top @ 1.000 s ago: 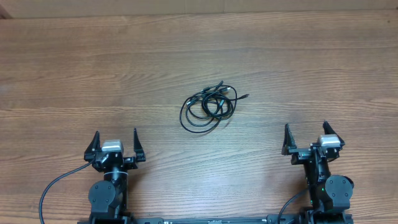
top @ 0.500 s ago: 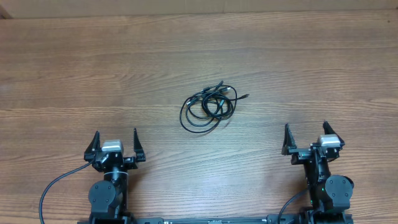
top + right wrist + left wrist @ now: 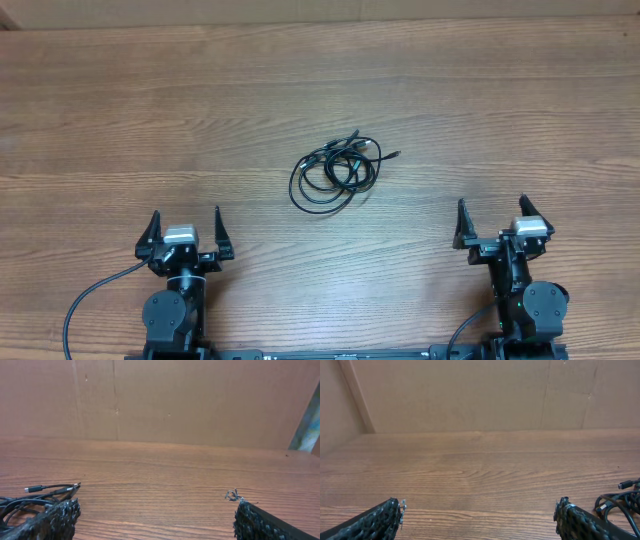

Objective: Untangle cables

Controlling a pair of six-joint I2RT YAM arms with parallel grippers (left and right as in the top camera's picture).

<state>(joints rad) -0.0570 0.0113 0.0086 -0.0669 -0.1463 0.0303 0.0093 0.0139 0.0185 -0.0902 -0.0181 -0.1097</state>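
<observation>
The cables point(image 3: 333, 170) are seen coiled at the overhead frame's centre. The left gripper point(image 3: 186, 222) and right gripper point(image 3: 492, 210) (lower left, lower right) are spread wide, empty. A loose plug end is best approached first, not the knotted middle.

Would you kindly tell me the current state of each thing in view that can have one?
cables: tangled in one loose bundle, lying on the table, untouched.
left claw: open, empty, clear of the cables.
right claw: open, empty, clear of the cables.
</observation>
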